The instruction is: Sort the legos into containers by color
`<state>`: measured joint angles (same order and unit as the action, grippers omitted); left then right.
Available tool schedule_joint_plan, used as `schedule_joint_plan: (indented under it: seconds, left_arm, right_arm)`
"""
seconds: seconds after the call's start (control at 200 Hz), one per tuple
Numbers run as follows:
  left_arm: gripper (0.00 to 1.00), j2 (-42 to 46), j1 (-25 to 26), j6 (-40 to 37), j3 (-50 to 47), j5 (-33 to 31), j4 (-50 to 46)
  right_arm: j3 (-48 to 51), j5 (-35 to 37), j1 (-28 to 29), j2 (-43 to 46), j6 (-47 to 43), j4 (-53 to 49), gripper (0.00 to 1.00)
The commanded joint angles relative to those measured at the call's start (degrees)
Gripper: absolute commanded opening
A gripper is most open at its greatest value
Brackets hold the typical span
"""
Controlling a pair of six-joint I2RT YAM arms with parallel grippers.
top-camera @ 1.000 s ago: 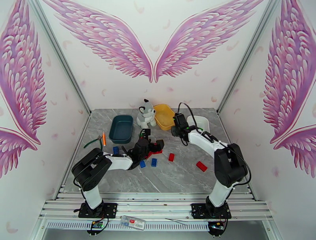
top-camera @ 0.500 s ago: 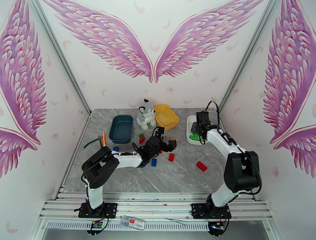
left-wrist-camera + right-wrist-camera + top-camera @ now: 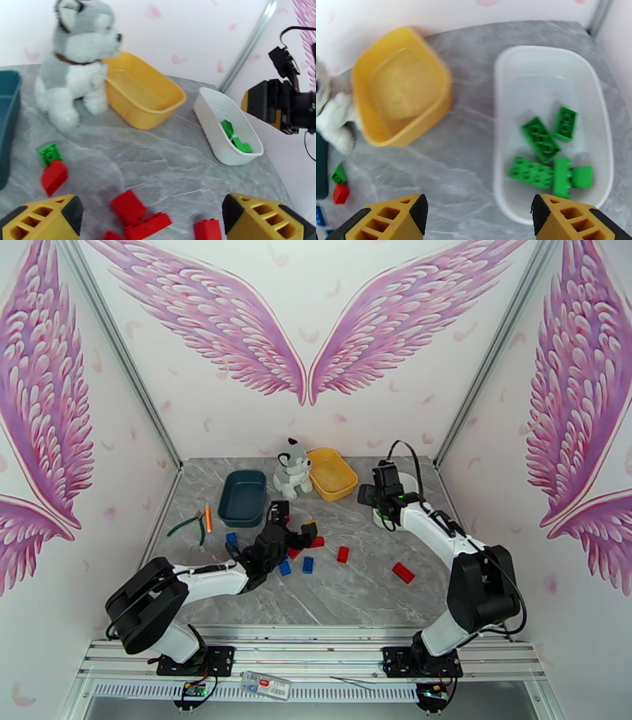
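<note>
My left gripper [image 3: 289,534] [image 3: 154,215] hovers open over loose legos in mid-table: red bricks [image 3: 128,205] just ahead of it, another red brick [image 3: 54,177] touching a green one [image 3: 49,153]. More red [image 3: 403,572] and blue [image 3: 308,564] bricks lie nearby. My right gripper [image 3: 371,495] [image 3: 478,205] is open and empty, near the left edge of the white tray [image 3: 505,118] [image 3: 409,479], which holds several green bricks [image 3: 540,139]. The yellow tray [image 3: 332,473] [image 3: 401,87] looks empty. The teal tray [image 3: 242,496] sits at the back left.
A plush husky [image 3: 292,469] [image 3: 79,59] sits between the teal and yellow trays. Orange-and-green hand tools [image 3: 199,521] lie by the left wall. Walls close in the table on the left, back and right.
My right gripper swung from beside the yellow tray to over the white tray, opened, and has drawn back a little left. My left arm moved right, then pulled back left, still open.
</note>
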<state>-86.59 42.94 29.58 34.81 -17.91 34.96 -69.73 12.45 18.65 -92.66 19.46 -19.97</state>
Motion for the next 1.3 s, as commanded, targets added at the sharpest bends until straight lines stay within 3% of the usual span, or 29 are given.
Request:
schedule_joint_plan:
  seconds: [0.0,0.265,0.51,0.71,1.295]
  left_arm:
    - [0.99,4.27,-3.22,3.08,-4.97,-2.35,-0.42]
    - [0.99,14.06,-11.89,7.69,-15.59,-0.07,-0.91]
    - [0.99,23.99,-16.38,8.77,-21.79,1.27,-4.07]
    - [0.99,28.95,-17.1,8.87,-23.88,1.0,-6.68]
    - [0.99,30.49,-17.7,8.54,-24.78,1.74,-7.63]
  right_arm:
    - [-1.84,0.71,6.12,-0.82,-2.42,3.3,0.77]
    - [-11.06,-0.66,18.18,-13.57,-4.83,4.29,0.78]
    - [-23.42,-3.53,23.86,-26.59,-9.1,2.24,0.7]
    - [-34.03,-1.79,24.62,-35.56,-10.06,-2.81,0.63]
    - [-52.79,1.96,24.32,-50.59,-10.94,-11.27,0.63]
